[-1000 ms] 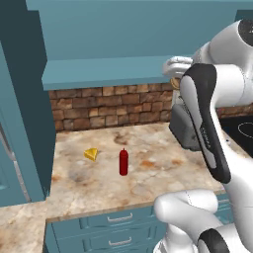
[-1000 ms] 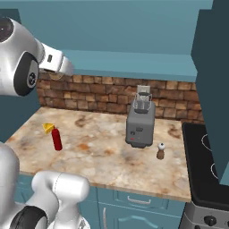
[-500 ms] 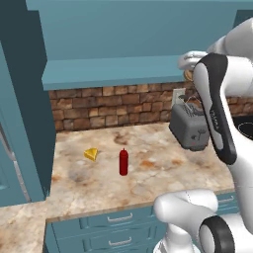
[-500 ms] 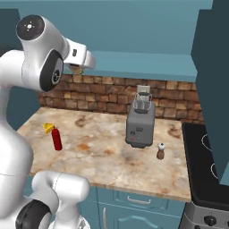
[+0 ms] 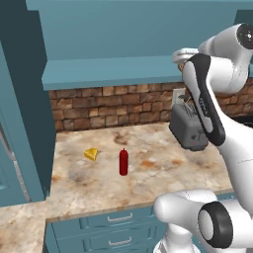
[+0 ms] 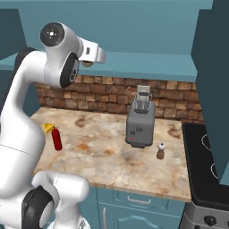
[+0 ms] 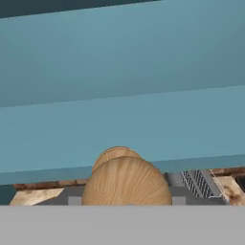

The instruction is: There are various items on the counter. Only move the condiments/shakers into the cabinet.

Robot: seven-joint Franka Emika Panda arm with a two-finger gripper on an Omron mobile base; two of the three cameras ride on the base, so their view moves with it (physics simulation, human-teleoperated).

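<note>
My gripper (image 6: 88, 61) is raised to the front of the teal cabinet's open shelf (image 6: 147, 65), shut on the tan wooden shaker (image 7: 125, 179). The shaker's round knob looms large in the hand view, with the shelf (image 7: 119, 129) just beyond it. In the left base view the gripper (image 5: 182, 62) sits at the shelf edge (image 5: 108, 71), above the toaster. The red squeeze bottle (image 5: 123, 162) (image 6: 57, 138) stands upright on the counter (image 5: 148, 178). The dark white-topped shaker (image 6: 161, 151) stands right of the toaster.
A yellow cheese wedge (image 5: 91, 154) (image 6: 48, 128) lies behind the red bottle. The grey toaster (image 5: 188, 128) (image 6: 140, 125) stands against the brick backsplash. A black stove (image 6: 205, 156) borders the counter on the right, and tall teal cabinets flank both sides.
The arm has swung the held wooden shaker sideways along the shelf front toward the toaster side, and its upper links have risen. The counter items have not moved.
</note>
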